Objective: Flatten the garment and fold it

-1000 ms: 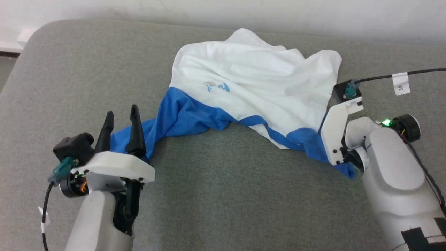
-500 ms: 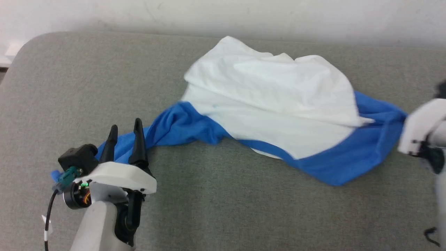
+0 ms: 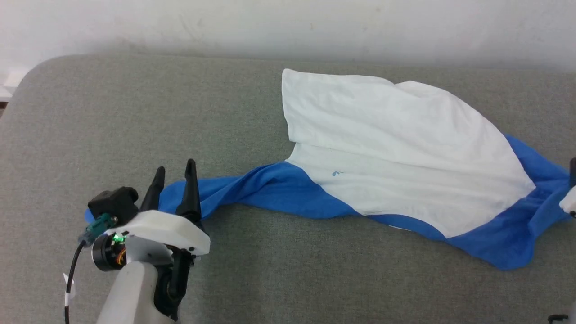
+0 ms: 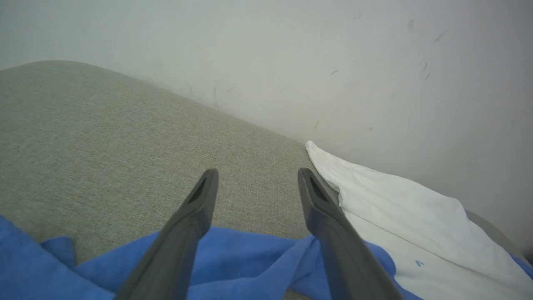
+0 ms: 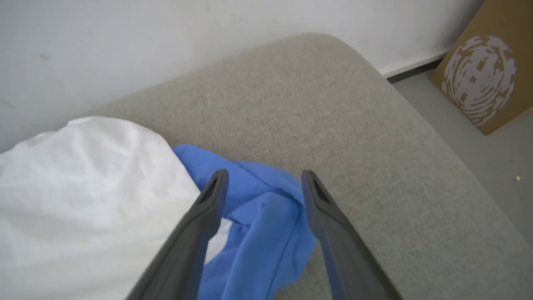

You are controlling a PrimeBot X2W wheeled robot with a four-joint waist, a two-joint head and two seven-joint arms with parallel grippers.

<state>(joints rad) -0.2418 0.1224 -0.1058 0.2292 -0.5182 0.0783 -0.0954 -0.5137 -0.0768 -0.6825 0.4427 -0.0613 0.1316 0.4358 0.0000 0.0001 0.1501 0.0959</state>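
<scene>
The garment lies spread across the grey upholstered bench, white body toward the wall, with a blue sleeve trailing to each side. The left pincer stands apart over the left sleeve. The right pincer is also apart, straddling the bunched right sleeve.

My right gripper nearly all cut off at the head view's right edge, a sleeve end of the garment partly hidden behind my left gripper, its blue mark perhaps a print, too small to read, cardboard box cropped at the right wrist view's corner.
</scene>
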